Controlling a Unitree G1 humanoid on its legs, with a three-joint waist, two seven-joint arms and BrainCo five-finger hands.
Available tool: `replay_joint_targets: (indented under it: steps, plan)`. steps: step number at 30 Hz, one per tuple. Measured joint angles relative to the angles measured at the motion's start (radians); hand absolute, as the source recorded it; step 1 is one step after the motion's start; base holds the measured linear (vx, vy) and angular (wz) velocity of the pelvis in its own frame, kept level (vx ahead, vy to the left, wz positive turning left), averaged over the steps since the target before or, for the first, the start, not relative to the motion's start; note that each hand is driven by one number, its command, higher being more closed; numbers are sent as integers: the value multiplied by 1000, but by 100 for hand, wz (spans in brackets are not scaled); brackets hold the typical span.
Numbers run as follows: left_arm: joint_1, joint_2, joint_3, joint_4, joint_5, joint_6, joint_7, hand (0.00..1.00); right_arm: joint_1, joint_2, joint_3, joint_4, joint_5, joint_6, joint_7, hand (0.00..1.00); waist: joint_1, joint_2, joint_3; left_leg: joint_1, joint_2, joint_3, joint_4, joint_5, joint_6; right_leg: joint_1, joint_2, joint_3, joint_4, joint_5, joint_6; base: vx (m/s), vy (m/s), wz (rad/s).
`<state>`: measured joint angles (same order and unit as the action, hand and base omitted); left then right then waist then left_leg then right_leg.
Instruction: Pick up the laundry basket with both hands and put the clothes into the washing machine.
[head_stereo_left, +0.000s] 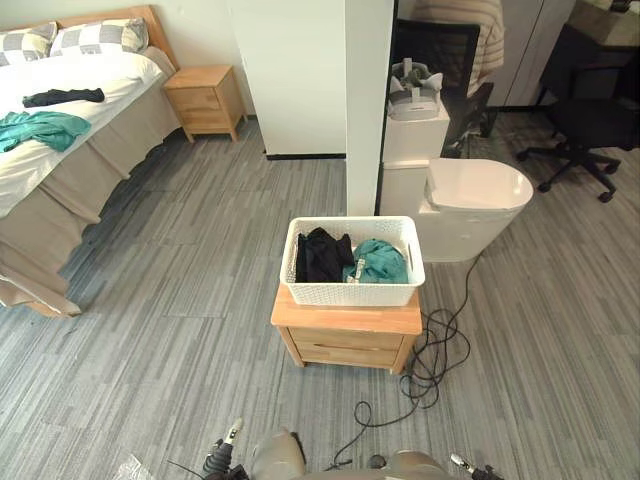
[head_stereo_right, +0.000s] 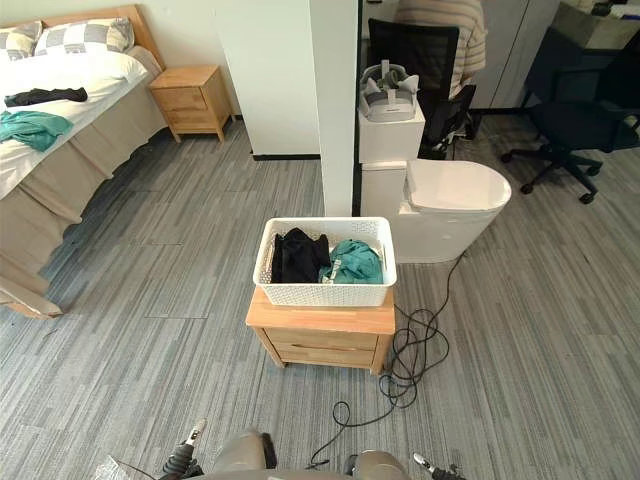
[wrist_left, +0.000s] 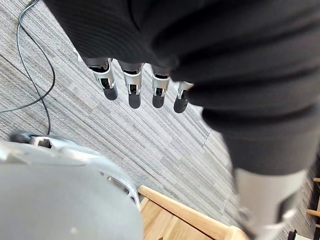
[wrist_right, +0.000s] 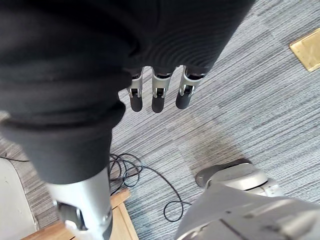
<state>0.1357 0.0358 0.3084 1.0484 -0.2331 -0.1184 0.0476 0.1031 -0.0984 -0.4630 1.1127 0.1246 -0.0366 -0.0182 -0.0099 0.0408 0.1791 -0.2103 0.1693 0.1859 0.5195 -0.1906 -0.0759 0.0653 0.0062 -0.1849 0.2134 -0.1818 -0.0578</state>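
You're seeing: left hand (wrist_left: 134, 91) | silver fingers, dark rounded tips, black ribbed cover behind them | right hand (wrist_right: 157, 98) | same silver fingers, dark tips, black ribbed cover, grey thumb alongside
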Motion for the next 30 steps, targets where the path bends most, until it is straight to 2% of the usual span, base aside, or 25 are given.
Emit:
replay_joint_targets:
  steps: [1,2,3,4,5,6,8,9,11,12,13,14,15,16,17,18,19,20,21,23,24,26,27,30]
  plan:
    - [-2,-2,-2,0,0,-1,0,0,-2,-4,6,-1,-1,-1,0,0,2,0,-1,9,-24,-14,-110,17,-14,5,-2,3,-8,-6,10,320,74,-9]
    - [-5,-2,-17,0,0,-1,1,0,-11,-10,33,-1,-11,0,0,0,7,7,-5,12,-53,-41,-238,59,0,6,-2,13,-6,-24,28,349,132,-28]
    - [-4,-1,-26,2,0,0,1,0,-19,-19,62,-2,-22,0,2,0,25,6,-10,21,-69,-64,-253,131,36,9,-5,33,11,-49,45,365,154,-33]
    - [-6,0,-29,2,0,-1,1,0,-22,-18,80,-2,-33,0,2,0,27,5,-14,24,-80,-69,-248,149,53,14,-12,40,24,-64,63,401,162,-25]
    - [-5,15,-35,2,0,-1,0,0,-28,-10,106,-2,-59,0,2,0,27,-14,-18,27,-96,-59,-222,130,71,18,-35,47,55,-89,81,401,140,-4]
    - [-11,33,-51,3,1,-1,-1,0,-37,2,146,-2,-95,1,5,0,28,-38,-18,47,-114,-44,-199,88,84,5,-67,52,141,-115,118,391,137,-4]
    - [-9,46,-69,3,1,0,-1,0,-44,12,168,-2,-127,1,11,0,34,-50,-27,79,-124,-27,-199,69,100,-22,-93,53,236,-116,131,358,123,-12]
    - [-9,49,-78,2,1,0,-1,0,-53,10,179,-1,-135,-1,22,0,34,-49,-30,125,-123,-20,-228,63,109,-38,-116,32,294,-126,149,382,120,-20]
    - [-9,49,-78,3,1,0,0,0,-55,6,191,-1,-135,-3,23,0,33,-34,-39,164,-107,-21,-265,59,103,-50,-142,-28,302,-141,138,252,74,-21]
    - [-10,52,-78,4,0,0,0,0,-55,5,190,-2,-131,-6,23,0,28,-19,-49,176,-84,-21,-276,52,93,-69,-157,-64,282,-145,142,187,16,-13]
    - [-13,65,-78,6,-1,-1,1,0,-52,8,184,1,-126,-7,23,0,25,-19,-51,187,-71,-18,-275,50,89,-69,-168,-76,216,-134,145,176,-13,-8]
    - [-11,73,-76,7,-1,-1,1,0,-44,13,178,3,-120,-6,23,0,27,-29,-58,193,-70,-14,-275,46,83,-67,-170,-75,166,-106,148,152,-78,-6]
    - [-4,92,-64,7,-5,-2,2,0,-21,32,142,9,-109,-6,22,0,30,-67,-77,205,-82,-6,-276,30,57,-72,-192,-53,85,11,152,123,-108,-5]
    - [1,101,-53,10,-12,-1,4,0,-11,43,109,21,-98,-6,22,0,28,-86,-82,214,-90,-5,-275,23,47,-70,-201,-44,66,3,182,155,-220,-9]
    - [5,96,-14,20,-34,0,7,0,13,51,37,49,-69,-5,21,0,28,-85,-101,227,-79,-4,-279,20,39,-48,-196,-41,47,-10,201,158,-279,-15]
    - [12,77,43,16,-47,0,9,0,38,47,-52,60,-30,-3,21,0,25,-63,-122,233,-61,-1,-292,21,26,-45,-175,-39,27,-9,199,144,-268,-20]
    - [13,64,82,7,-58,1,10,0,53,43,-97,62,-9,-2,21,0,25,-60,-127,245,-57,1,-306,24,20,-37,-166,-38,19,-7,196,105,-206,-17]
    - [24,36,170,-48,-120,2,13,0,83,36,-196,58,49,1,20,0,23,-37,-132,266,-48,3,-330,31,8,-21,-151,-40,2,-3,191,62,-126,-12]
    - [45,10,252,-150,-184,0,21,0,115,24,-277,38,96,2,14,0,23,-24,-138,277,-44,3,-354,39,-2,-14,-138,-40,-12,2,183,55,-117,-8]
    - [62,-5,313,-295,-271,-6,40,0,156,15,-335,-42,149,9,-3,0,22,-3,-151,282,-38,1,-376,50,-13,-15,-129,-41,-20,4,179,41,-75,-4]
    - [85,-6,329,-436,-326,-29,63,0,187,13,-344,-173,183,10,-17,0,19,3,-154,279,-36,2,-391,58,-15,-16,-125,-41,-25,5,177,-23,-69,0]
    - [109,-3,329,-649,-373,-66,86,0,209,12,-348,-413,191,11,-51,0,19,2,-155,272,-35,-3,-399,58,-16,-20,-122,-46,-33,-2,165,-59,-44,8]
    - [119,1,325,-800,-385,-77,89,0,207,3,-351,-622,190,5,-73,0,14,-1,-157,252,-33,-15,-397,58,-16,-20,-120,-57,-57,5,154,-21,-13,20]
    - [109,30,308,-973,-383,-91,88,0,148,-53,-339,-796,203,-13,-87,0,13,-10,-162,198,-31,-34,-375,68,-17,-58,-117,-63,-76,29,154,33,6,19]
